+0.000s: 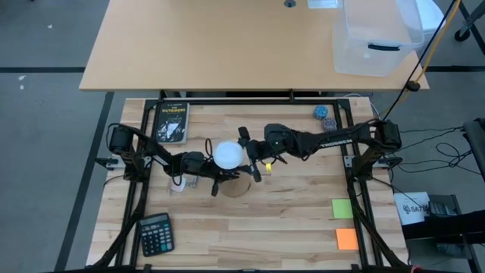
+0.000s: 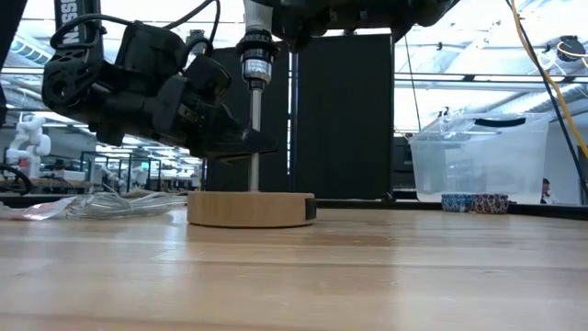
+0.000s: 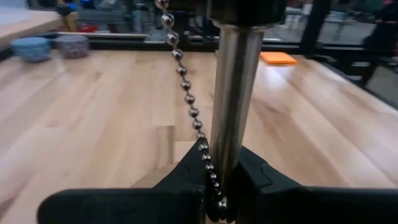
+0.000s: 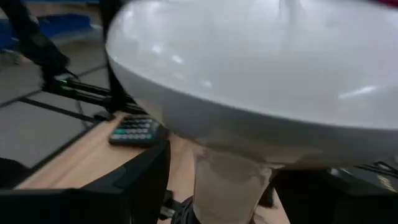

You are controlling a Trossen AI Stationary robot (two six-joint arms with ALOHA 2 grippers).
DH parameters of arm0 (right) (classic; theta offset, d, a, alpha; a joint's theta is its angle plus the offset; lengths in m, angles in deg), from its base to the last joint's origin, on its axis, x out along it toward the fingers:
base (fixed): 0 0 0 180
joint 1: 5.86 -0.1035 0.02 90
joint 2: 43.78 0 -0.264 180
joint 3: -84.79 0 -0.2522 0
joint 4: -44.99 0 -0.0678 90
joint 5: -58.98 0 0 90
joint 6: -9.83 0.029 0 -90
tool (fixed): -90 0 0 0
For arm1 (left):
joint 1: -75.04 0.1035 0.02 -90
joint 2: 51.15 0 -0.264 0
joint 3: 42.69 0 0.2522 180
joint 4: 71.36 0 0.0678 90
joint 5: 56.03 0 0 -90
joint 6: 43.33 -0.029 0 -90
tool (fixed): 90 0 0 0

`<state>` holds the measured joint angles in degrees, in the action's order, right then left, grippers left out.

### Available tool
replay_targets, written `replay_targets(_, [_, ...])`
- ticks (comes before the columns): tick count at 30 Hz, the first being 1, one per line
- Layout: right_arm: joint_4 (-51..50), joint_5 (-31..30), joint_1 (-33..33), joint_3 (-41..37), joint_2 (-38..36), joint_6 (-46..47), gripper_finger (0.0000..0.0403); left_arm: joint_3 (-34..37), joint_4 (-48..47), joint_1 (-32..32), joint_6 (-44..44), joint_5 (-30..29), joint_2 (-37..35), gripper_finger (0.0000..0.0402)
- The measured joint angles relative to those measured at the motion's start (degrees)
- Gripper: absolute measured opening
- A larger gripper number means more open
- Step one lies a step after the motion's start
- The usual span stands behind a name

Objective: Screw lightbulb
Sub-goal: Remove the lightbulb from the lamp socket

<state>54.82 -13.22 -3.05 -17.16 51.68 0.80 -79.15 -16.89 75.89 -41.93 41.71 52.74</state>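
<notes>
A lamp stands on its round wooden base (image 2: 250, 209) at mid-table, with an upright metal stem (image 2: 254, 129) and a socket (image 2: 256, 60) on top. The white lightbulb (image 1: 228, 155) sits above the socket; its dome (image 4: 261, 74) fills the right wrist view. My left gripper (image 1: 217, 184) is shut on the stem. My right gripper (image 1: 254, 168) is open, level with the bulb. Its fingers (image 4: 143, 177) stand on either side of the bulb's neck (image 4: 227, 183), with bare table showing between one finger and the neck. My left gripper (image 3: 221, 186) pinches the lamp's metal stem (image 3: 229, 149) between its two fingers, low on the stem and a little above the wooden base. The fingers come nearly level from the table's left and lie across the stem. The stem stands upright with the base on the table. A ball chain (image 3: 186, 87) hangs beside the stem and runs down into the gap between the fingers.
A crumpled clear wrapper (image 1: 178, 184) lies left of the lamp. A book (image 1: 172, 123) lies at the far left and a calculator (image 1: 156, 233) at the near left. Tape rolls (image 1: 324, 114) are at the far right, sticky notes (image 1: 342, 208) at the near right. A clear bin (image 1: 377, 38) stands on the far table.
</notes>
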Motion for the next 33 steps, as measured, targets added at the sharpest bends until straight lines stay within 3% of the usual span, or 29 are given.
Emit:
replay_targets(10, [-4.3,-19.6,-2.9,0.0,0.0,-0.2,0.0258,0.0,-0.2,-0.7,1.7,-14.3,0.0,0.0033])
replay_targets(21, [3.0,-37.9,-5.7,-2.7,0.0,0.2,0.0258,0.0,-1.2,-2.0,5.3,-29.4,0.0,0.0033])
replay_targets(28, [21.6,-41.3,-6.0,-10.4,0.6,4.0,0.0258,0.0,-1.8,-2.0,8.8,-37.3,0.0,0.0033])
replay_targets(33, [26.0,-44.1,-6.1,-10.6,3.4,3.9,0.0258,0.0,-1.9,-2.0,10.1,-39.9,0.1,0.0033])
